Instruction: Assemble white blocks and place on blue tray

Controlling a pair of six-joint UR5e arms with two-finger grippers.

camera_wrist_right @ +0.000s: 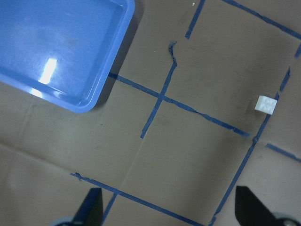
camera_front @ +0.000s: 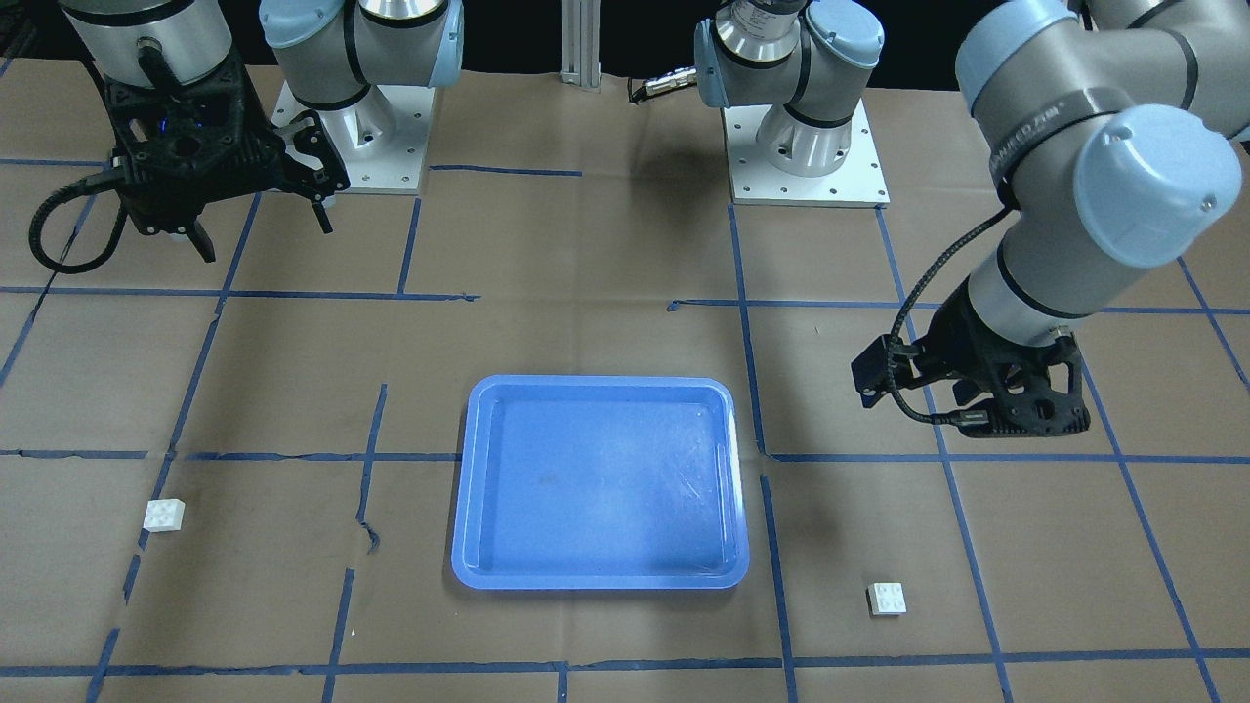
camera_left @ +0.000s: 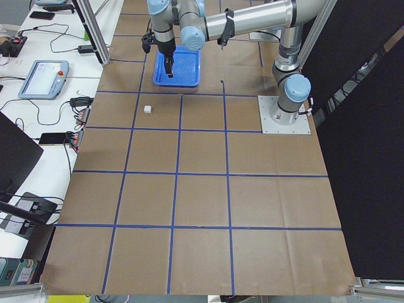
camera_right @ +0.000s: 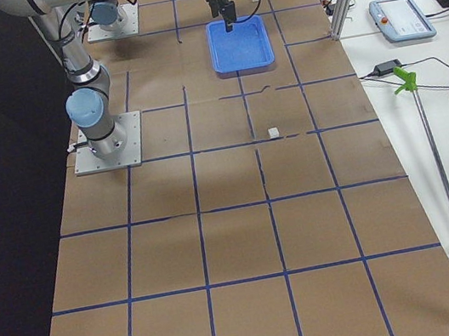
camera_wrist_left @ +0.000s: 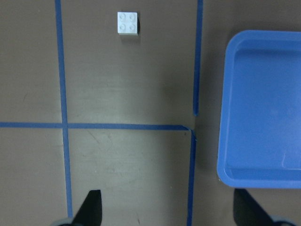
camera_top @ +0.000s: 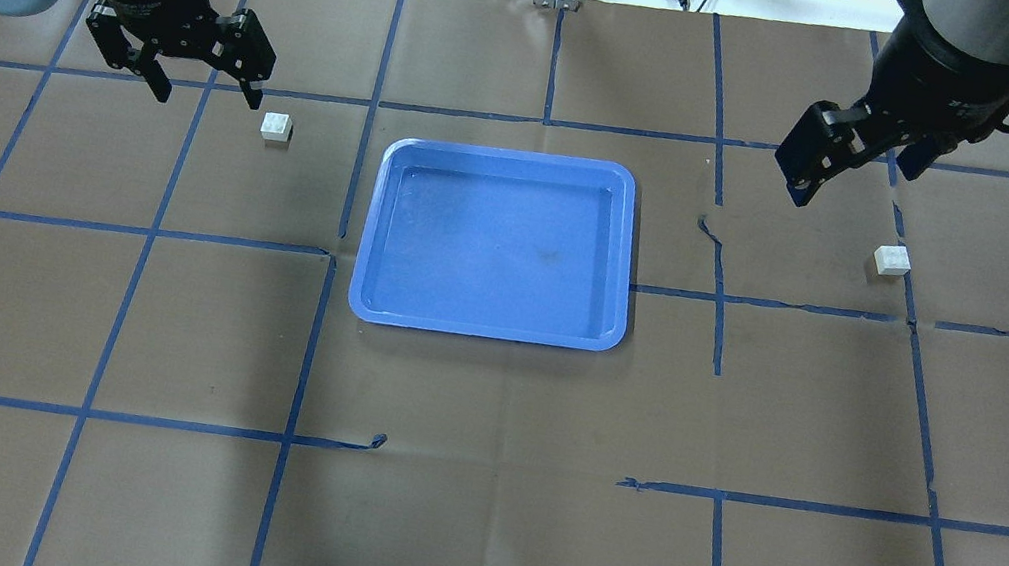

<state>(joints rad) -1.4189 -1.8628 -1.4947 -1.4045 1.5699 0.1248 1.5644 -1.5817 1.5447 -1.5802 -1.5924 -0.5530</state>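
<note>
We count two: a white block [camera_top: 277, 128] upper left of the overhead view, a second white block [camera_top: 892, 259] upper right, one blue tray [camera_top: 512, 155] between. The left gripper [camera_top: 209, 89] and right gripper [camera_top: 854, 171] gape wide, empty.

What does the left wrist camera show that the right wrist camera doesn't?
Only the left wrist view shows the block on the robot's left, studs up, lying apart from the tray. Only the right wrist view shows the other block, near that view's right side. Both show part of the blue tray, with nothing on the part in view, the brown paper with blue tape lines, and their own fingertips spread wide: left gripper, right gripper.
</note>
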